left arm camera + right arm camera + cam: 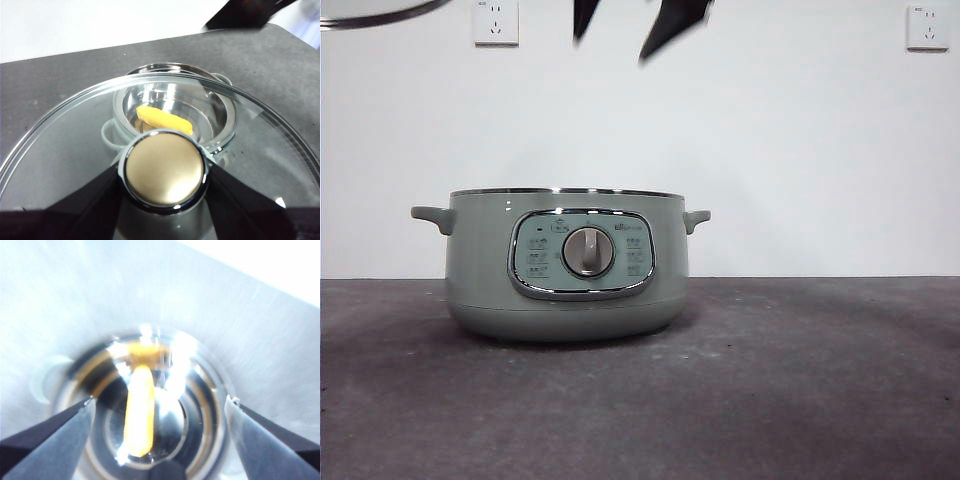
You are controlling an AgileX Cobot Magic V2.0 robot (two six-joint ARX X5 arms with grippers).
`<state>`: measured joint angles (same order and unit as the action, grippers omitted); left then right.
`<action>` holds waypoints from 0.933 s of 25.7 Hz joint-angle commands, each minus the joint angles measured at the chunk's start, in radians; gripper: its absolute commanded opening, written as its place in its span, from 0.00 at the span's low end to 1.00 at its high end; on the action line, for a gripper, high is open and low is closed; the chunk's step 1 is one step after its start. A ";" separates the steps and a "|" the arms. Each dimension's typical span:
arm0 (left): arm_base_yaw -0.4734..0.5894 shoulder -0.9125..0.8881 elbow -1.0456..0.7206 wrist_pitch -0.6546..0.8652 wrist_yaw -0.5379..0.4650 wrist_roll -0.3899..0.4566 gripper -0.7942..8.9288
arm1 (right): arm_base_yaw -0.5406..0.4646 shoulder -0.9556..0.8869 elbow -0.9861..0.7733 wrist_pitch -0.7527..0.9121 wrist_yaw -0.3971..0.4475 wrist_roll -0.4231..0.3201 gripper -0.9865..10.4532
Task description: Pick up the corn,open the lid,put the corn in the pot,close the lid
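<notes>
The sage-green pot [565, 265] stands open on the dark table, its dial facing me. The corn [164, 120] lies inside on the pot's shiny bottom; it also shows in the right wrist view [139, 410]. My left gripper [164, 176] is shut on the knob of the glass lid [75, 135] and holds it in the air beside and above the pot; its rim shows at the front view's top left [380, 14]. My right gripper [159, 412] is open and empty above the pot's mouth, blurred; its black tips [665, 25] show at the top of the front view.
A white wall with sockets [496, 22] stands behind the table. The dark table top [800, 380] stretches in front of and to both sides of the pot.
</notes>
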<state>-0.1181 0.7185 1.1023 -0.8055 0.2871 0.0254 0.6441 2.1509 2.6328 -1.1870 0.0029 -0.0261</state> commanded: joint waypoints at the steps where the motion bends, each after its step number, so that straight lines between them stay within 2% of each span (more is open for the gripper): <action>1: -0.020 0.047 0.011 0.113 0.009 0.014 0.07 | 0.004 -0.038 0.051 -0.102 0.019 0.000 0.47; 4: -0.060 0.176 0.012 0.217 0.037 0.024 0.07 | 0.004 -0.116 0.074 -0.190 0.077 0.000 0.47; 9: -0.117 0.378 0.048 0.335 0.034 0.030 0.07 | 0.005 -0.222 0.068 -0.195 0.074 0.027 0.47; 13: -0.164 0.534 0.160 0.335 0.025 0.055 0.07 | 0.032 -0.325 0.012 -0.195 -0.014 0.053 0.47; 17: -0.196 0.648 0.252 0.336 0.018 0.061 0.07 | 0.053 -0.437 -0.104 -0.195 -0.024 0.053 0.47; 21: -0.234 0.745 0.320 0.341 -0.039 0.095 0.07 | 0.083 -0.573 -0.278 -0.195 -0.024 0.059 0.47; 24: -0.251 0.790 0.328 0.390 -0.053 0.101 0.07 | 0.091 -0.675 -0.410 -0.195 -0.021 0.076 0.47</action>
<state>-0.3641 1.5120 1.4143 -0.4675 0.2283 0.1074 0.7315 1.5059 2.2719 -1.3548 -0.0189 0.0277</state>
